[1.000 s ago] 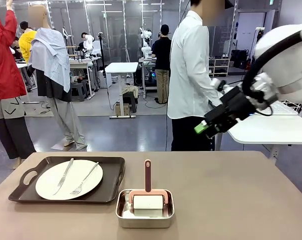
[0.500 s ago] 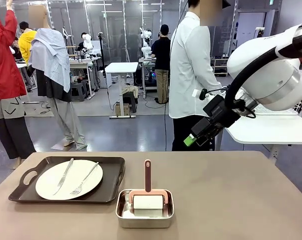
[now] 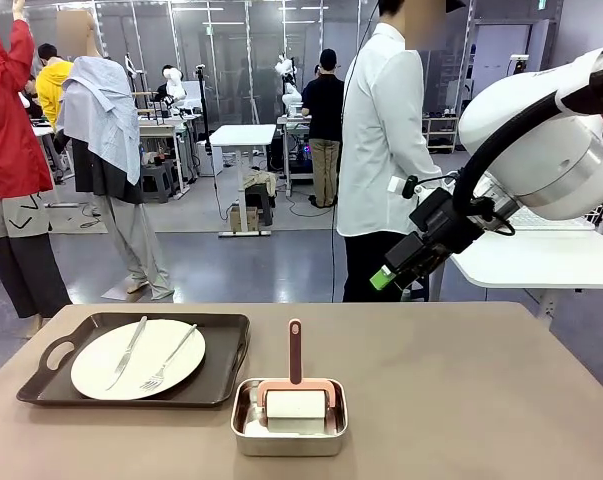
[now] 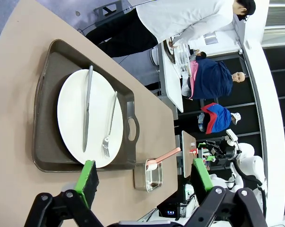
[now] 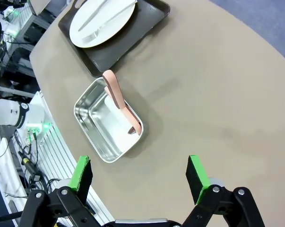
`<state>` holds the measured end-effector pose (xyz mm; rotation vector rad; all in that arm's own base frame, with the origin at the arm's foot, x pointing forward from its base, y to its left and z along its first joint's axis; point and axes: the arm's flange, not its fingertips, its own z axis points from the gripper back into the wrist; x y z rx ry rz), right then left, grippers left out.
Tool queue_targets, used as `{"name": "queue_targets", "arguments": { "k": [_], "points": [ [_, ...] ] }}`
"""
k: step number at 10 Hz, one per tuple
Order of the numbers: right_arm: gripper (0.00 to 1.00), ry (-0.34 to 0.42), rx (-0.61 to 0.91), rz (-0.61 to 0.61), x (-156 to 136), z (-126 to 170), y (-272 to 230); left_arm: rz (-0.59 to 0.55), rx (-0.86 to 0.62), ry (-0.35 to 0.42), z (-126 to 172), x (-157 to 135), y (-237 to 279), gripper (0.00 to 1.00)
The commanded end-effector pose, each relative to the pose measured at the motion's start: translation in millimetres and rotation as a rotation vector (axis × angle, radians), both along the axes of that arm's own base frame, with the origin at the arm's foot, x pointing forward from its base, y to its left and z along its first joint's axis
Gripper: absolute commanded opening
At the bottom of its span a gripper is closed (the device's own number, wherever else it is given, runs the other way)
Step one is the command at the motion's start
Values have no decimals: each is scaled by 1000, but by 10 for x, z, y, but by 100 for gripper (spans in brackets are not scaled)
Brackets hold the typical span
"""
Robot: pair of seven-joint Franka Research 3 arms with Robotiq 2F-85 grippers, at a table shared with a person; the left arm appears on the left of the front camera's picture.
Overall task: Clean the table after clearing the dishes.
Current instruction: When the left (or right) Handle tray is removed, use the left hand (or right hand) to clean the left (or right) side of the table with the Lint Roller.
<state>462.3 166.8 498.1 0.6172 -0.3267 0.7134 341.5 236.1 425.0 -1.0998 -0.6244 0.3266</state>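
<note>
Plate (image 3: 101, 375) on tray (image 3: 221, 360) at table (image 3: 461, 400) left, pan (image 3: 239, 425) just right of it, roller (image 3: 295, 403) inside pan

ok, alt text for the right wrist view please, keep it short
The right gripper, green-padded fingers open, hovers over the brown table, near a steel pan holding a pink-handled roller. Farther off, a dark tray carries a white plate with fork and knife.

Raised right arm (image 3: 541, 150) with the right pincer (image 3: 383, 277) angled down-left, jaws wide and empty; left pincer (image 4: 144, 176) likewise spread wide, holding nothing.
</note>
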Motion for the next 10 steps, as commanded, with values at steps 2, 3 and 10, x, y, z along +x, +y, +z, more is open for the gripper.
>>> {"name": "queue_targets", "arguments": {
  "k": [2, 3, 10],
  "points": [
    [100, -56, -43, 150, 132, 66, 288, -4, -9, -14, 21, -6, 28, 100],
    [100, -82, -93, 258, 228, 90, 522, -4, -9, -14, 21, -6, 28, 100],
    [100, -33, -306, 598, 541, -164, 1822, -4, -9, -14, 21, -6, 28, 100]
  ]
}}
